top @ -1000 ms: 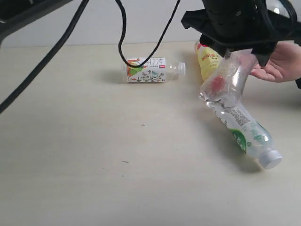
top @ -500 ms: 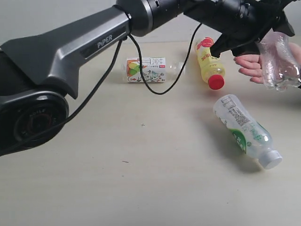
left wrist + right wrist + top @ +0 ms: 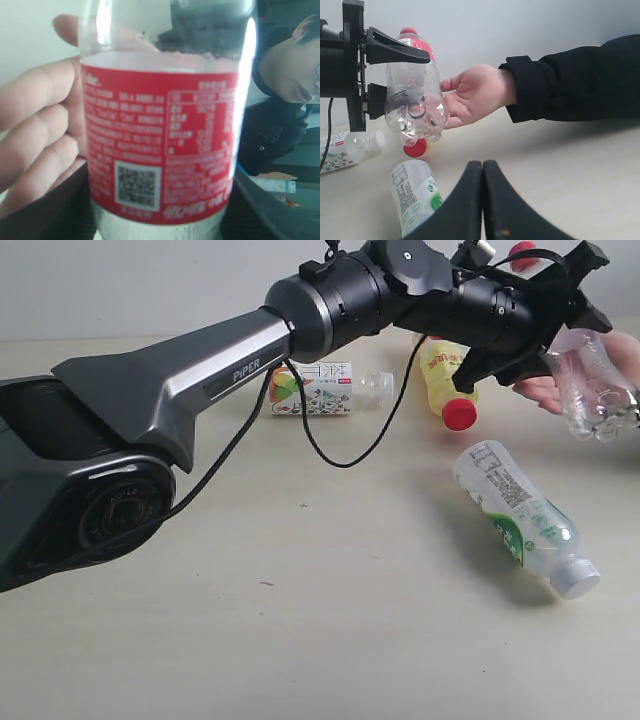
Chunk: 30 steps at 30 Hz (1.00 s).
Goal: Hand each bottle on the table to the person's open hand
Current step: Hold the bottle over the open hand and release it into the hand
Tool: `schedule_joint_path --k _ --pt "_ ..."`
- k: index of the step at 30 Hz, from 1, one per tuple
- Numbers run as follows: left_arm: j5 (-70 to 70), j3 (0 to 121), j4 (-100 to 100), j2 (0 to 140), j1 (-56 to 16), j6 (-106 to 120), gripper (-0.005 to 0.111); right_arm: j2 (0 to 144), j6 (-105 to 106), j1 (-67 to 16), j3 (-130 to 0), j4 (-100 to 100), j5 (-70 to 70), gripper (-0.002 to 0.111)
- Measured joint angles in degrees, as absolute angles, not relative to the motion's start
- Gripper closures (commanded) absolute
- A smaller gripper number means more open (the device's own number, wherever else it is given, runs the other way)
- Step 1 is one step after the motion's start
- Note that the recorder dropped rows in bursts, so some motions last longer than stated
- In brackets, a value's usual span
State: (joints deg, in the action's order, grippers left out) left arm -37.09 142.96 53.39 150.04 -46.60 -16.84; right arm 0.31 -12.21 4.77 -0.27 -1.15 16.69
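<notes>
Left claw (image 3: 405, 75) is clamped on the red-label bottle (image 3: 415, 102), cap up. Just beyond the claw sits the open hand (image 3: 477, 92), so letting go looks next.

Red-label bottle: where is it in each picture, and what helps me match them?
Exterior view: the red-label bottle is at the far right, held above the table by the left claw next to the person's open hand.
Left wrist view: it fills most of the picture, with the hand behind it.
Right wrist view: it is held up in front of the hand.
Shared landmark: the hand.
</notes>
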Motion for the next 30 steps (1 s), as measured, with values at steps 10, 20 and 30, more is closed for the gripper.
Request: schedule_joint_path --k 10,20,30 --pt "-35.56 142.99 49.60 150.04 -46.60 -16.08 0.107 0.31 -12.21 4.77 -0.27 -1.15 16.69 0.108" --pt "-34.75 143.09 48.54 152.42 -46.60 -16.63 0.107 0.31 -12.21 4.77 -0.27 -1.15 16.69 0.108" --pt "-33.86 143.09 48.46 153.03 -46.60 -16.85 0.097 0.31 -12.21 4.77 -0.27 -1.15 16.69 0.108"
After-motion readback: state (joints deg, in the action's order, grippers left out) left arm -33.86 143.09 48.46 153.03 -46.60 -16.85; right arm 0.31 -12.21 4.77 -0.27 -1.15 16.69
